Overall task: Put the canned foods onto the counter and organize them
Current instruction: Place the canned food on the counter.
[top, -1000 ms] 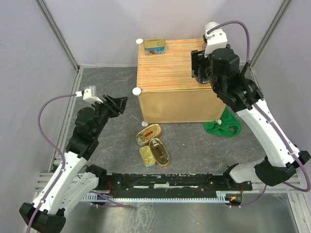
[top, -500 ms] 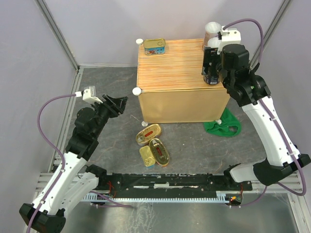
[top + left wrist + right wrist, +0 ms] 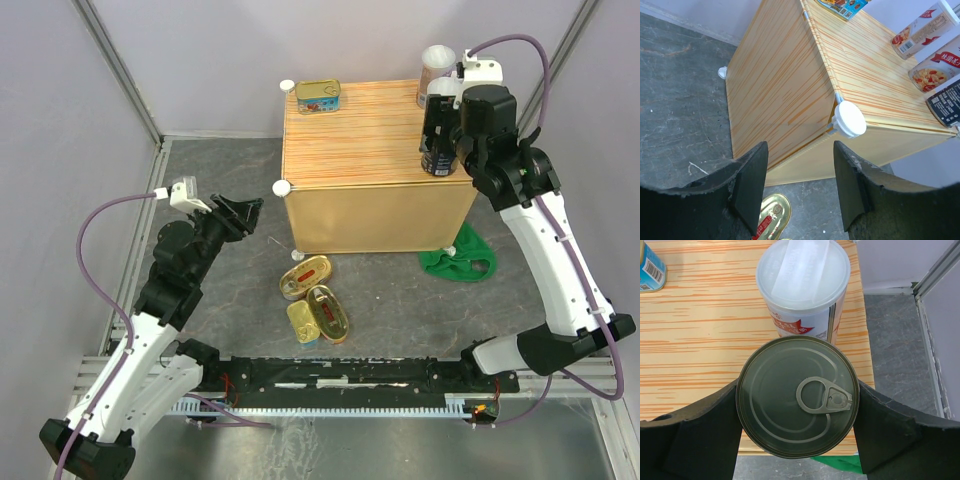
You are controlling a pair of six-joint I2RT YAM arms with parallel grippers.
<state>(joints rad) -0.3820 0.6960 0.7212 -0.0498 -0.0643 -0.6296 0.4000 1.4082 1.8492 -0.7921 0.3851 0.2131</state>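
right pincer (image 3: 797,390) clamped on dark can (image 3: 785,412) | pull-tab lid (image 3: 826,398) shown only by wrist view | left pincer (image 3: 800,170) apart

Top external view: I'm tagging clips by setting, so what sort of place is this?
Most likely a lab robot test cell, not a real kitchen: plain walls on metal frame posts enclose it, a left arm and right arm sit bolted to a rail, and the counter is a wooden cube.

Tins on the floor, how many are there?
3, in front of the counter: the far oval tin, the near oval tin, and the rectangular tin left of it. Others could hide behind it.
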